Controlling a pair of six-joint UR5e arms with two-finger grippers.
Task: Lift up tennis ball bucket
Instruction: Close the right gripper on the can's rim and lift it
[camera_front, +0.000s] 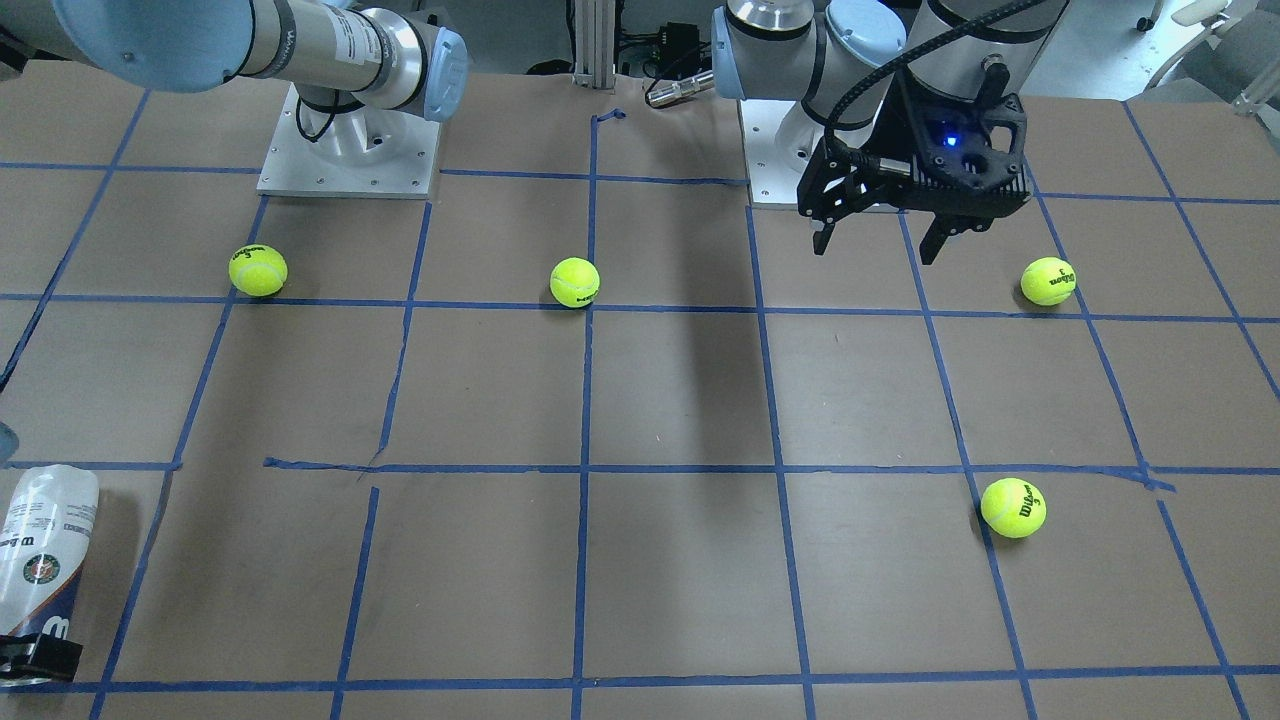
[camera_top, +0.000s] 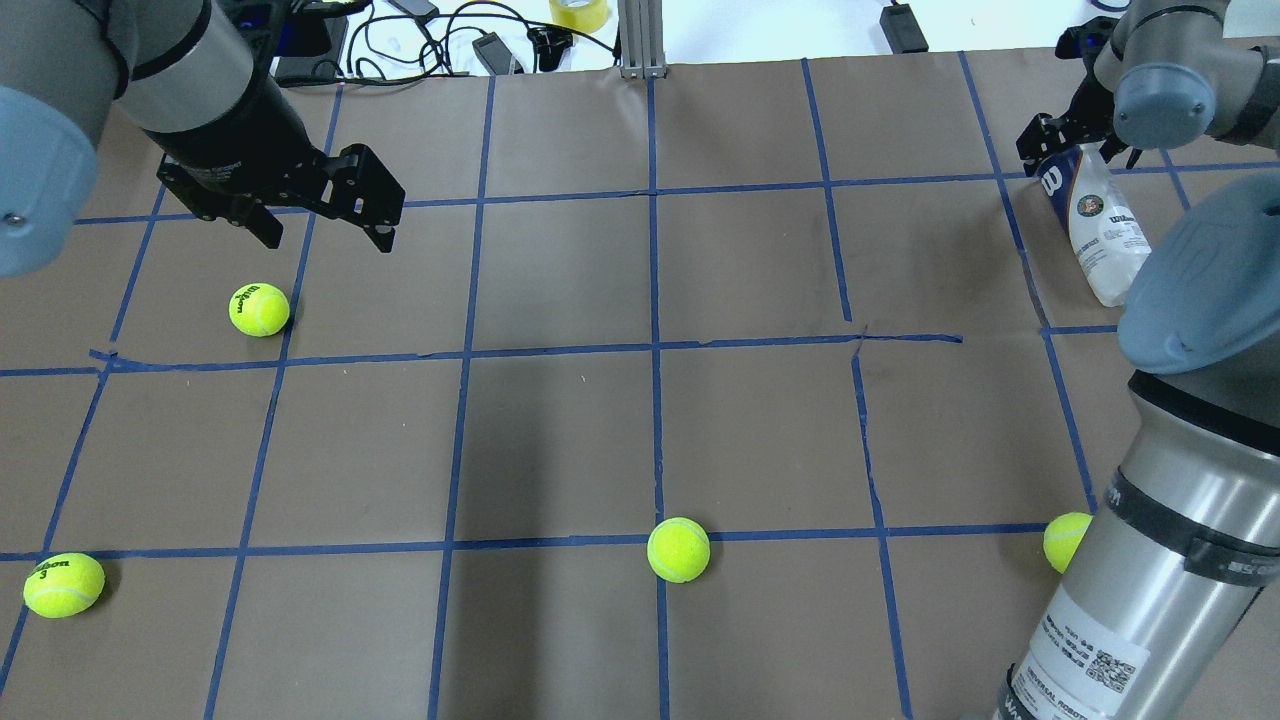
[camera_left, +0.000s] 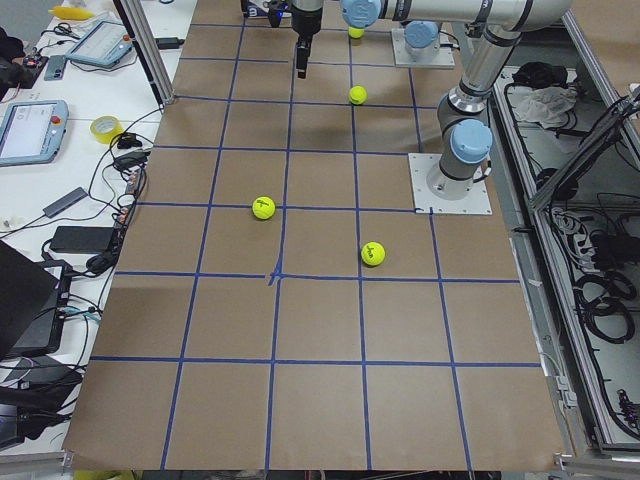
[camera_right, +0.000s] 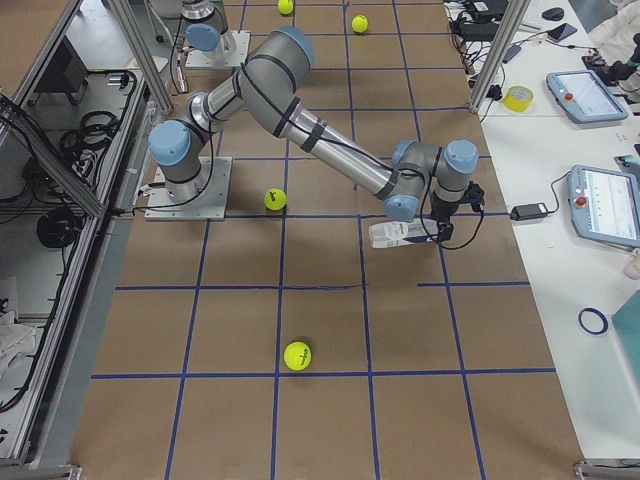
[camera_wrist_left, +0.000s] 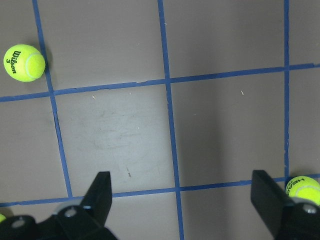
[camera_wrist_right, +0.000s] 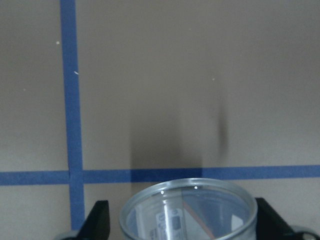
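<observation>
The tennis ball bucket (camera_top: 1098, 235), a clear can with a white and navy Wilson label, appears to lie on its side at the table's far right edge. It also shows in the front view (camera_front: 42, 555) and the right side view (camera_right: 398, 234). My right gripper (camera_top: 1068, 158) is open, with its fingers (camera_wrist_right: 100, 222) on either side of the can's open rim (camera_wrist_right: 187, 187). There is a small gap at one finger. My left gripper (camera_top: 325, 238) is open and empty, hanging above the table near a tennis ball (camera_top: 259, 309).
Three more tennis balls lie on the brown paper, at the near left (camera_top: 63, 584), near middle (camera_top: 678, 549) and beside my right arm (camera_top: 1067, 540). Blue tape lines form a grid. Cables and a tape roll (camera_top: 578, 12) lie beyond the far edge.
</observation>
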